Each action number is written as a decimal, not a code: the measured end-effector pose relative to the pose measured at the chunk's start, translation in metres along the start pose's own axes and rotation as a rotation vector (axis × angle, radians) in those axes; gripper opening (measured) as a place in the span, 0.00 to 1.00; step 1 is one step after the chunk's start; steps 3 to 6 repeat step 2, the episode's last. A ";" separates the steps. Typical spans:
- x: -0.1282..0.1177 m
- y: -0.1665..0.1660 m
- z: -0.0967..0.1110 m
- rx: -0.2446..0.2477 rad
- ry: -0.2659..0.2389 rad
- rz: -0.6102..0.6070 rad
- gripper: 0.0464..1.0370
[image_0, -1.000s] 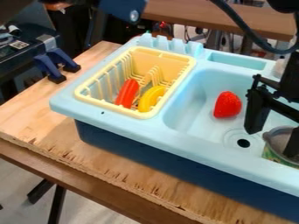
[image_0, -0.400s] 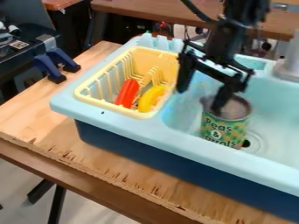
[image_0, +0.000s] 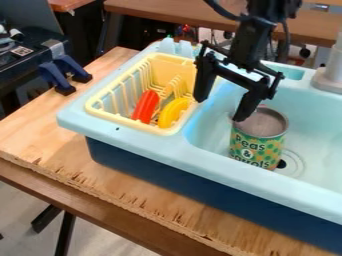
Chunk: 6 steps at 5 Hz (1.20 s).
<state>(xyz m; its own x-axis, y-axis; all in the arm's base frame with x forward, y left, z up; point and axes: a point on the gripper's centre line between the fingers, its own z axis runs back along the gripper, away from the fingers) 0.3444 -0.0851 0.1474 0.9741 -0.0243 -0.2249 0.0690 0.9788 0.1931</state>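
Note:
The black gripper (image_0: 219, 106) hangs over the left side of the sink basin with its two fingers spread wide. Its right fingertip is at the rim of a green and orange can (image_0: 256, 140), and its left one is by the right edge of the yellow rack. The can stands upright in the basin, open end up. Nothing shows between the fingers. In the yellow dish rack (image_0: 95, 111) lie a red elongated item (image_0: 145, 106) and a yellow curved item (image_0: 173, 112), side by side.
The light blue toy sink (image_0: 220, 158) stands on a wooden table (image_0: 133, 192). A grey faucet base (image_0: 329, 80) rises at the back right. Blue clamps (image_0: 61, 74) grip the table's left edge, and a drain (image_0: 281, 164) lies beside the can.
The gripper and can have moved left from the right side of the basin. Most recently the gripper has shifted slightly left, while the can stays put. The strawberry has dropped from sight.

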 end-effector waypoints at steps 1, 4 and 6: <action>-0.004 -0.005 0.012 -0.076 -0.085 -0.047 0.97; -0.012 -0.014 0.043 -0.297 -0.304 -0.133 0.97; -0.012 -0.014 0.043 -0.297 -0.304 -0.133 0.97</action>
